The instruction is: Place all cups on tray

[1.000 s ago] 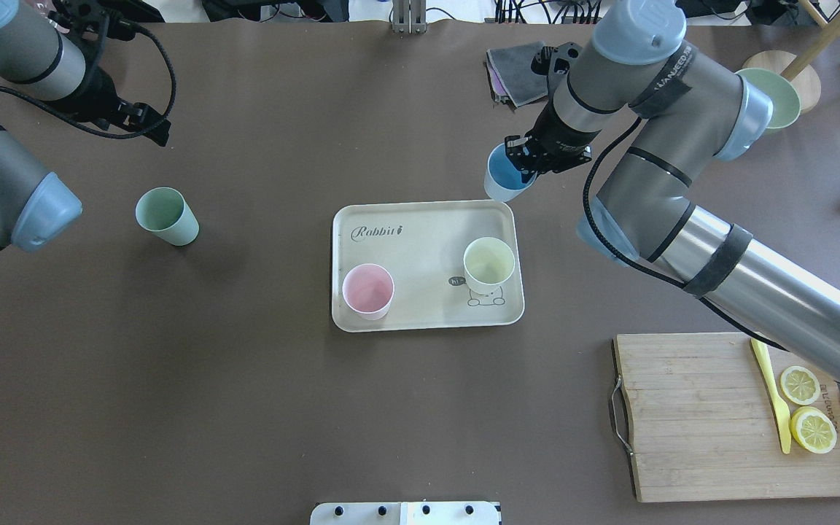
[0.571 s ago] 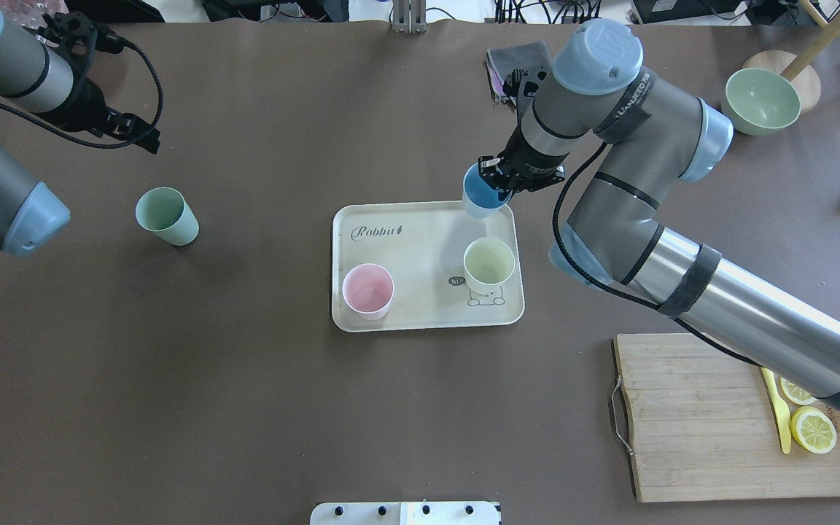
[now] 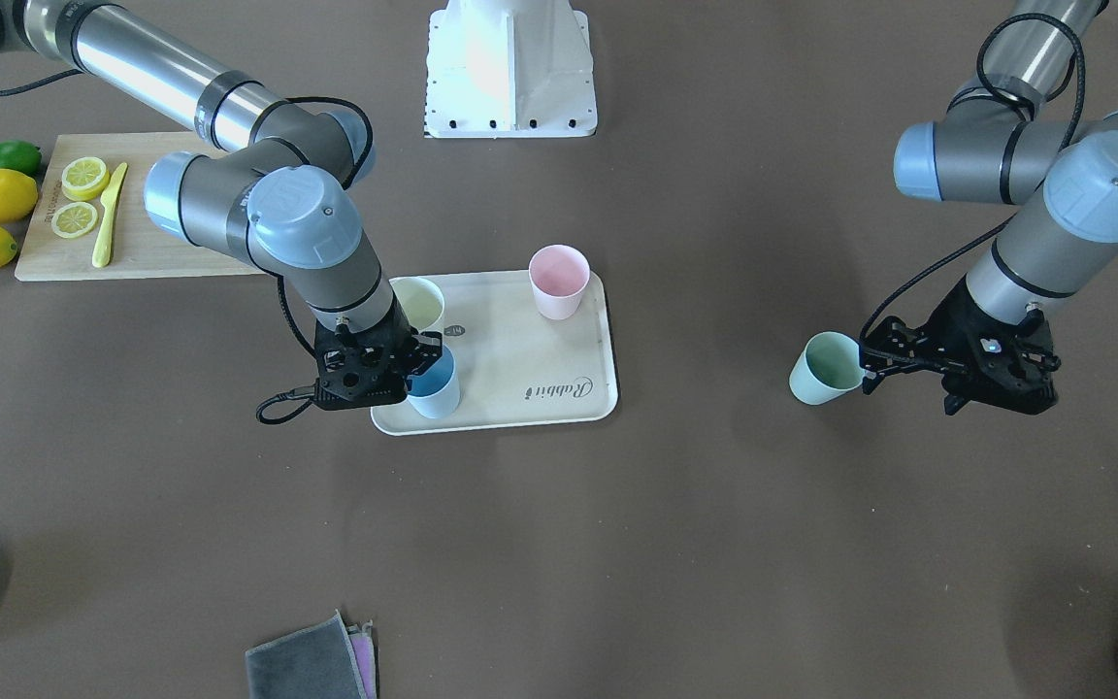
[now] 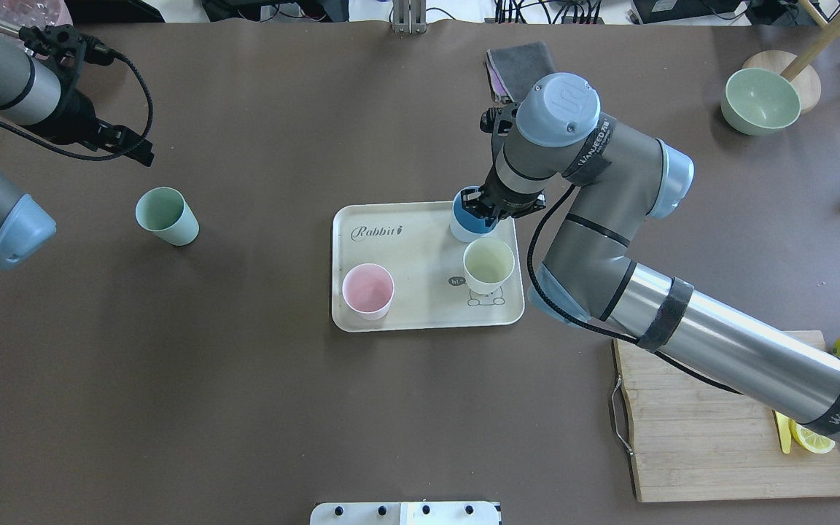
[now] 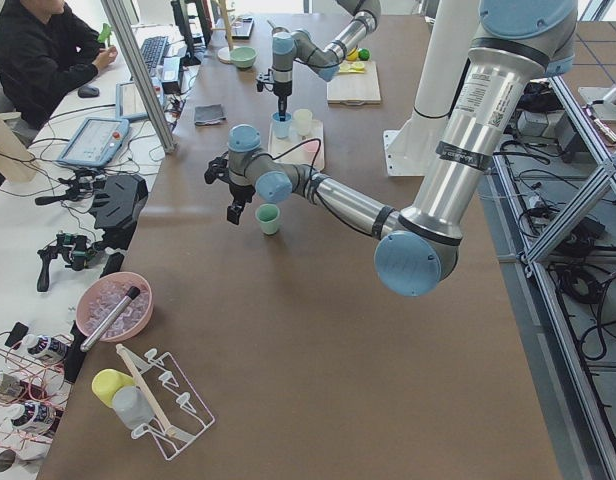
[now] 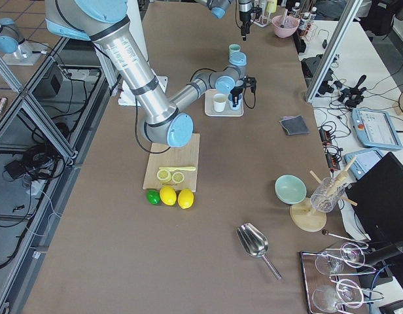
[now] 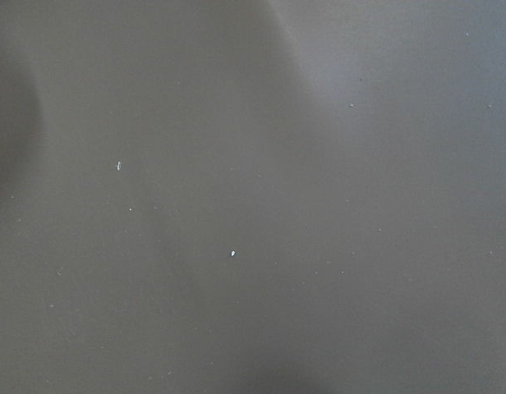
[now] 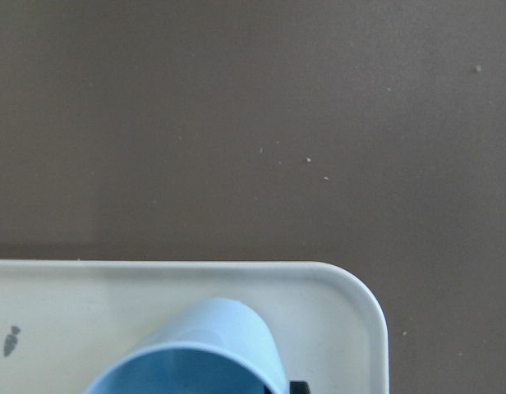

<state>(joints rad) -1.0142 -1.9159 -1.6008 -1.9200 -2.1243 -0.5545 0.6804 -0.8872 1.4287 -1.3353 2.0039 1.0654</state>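
- Firstly, front-facing view: the right gripper [image 3: 420, 361] is clamped on the rim of the blue cup [image 3: 437, 393], one finger inside and one outside, at a corner of the tray [image 3: 520, 364]. The yellow cup [image 3: 417, 303] stands just beside the gripper body, so a sideways retreat could knock it over. The pink cup [image 3: 557, 280] is well clear.
- Same view: the mint cup [image 3: 823, 369] is noted on the bench [image 3: 714, 544], well apart from the tray, with the left gripper [image 3: 874, 361] near it. That gripper is spread.
- Overhead: the blue cup is seen over the tray's far right corner, close to the raised rim. Whether its base is seated cannot be told. If it is let go with the base partly on the rim, a tip or a slide onto the bench is judged likely.
- Left side view: the mint cup is seen upright beside the near arm's wrist. A low sweep there could topple it.
- Right side view: the tray corner is too small for clearances to be judged.
- Left wrist view: only bare bench is shown, so no cup is lined up. A descent from here would be expected to miss.
- Right wrist view: the blue cup is held just inside the tray's rounded corner, with little margin. On release, the inner finger could drag the cup outward.
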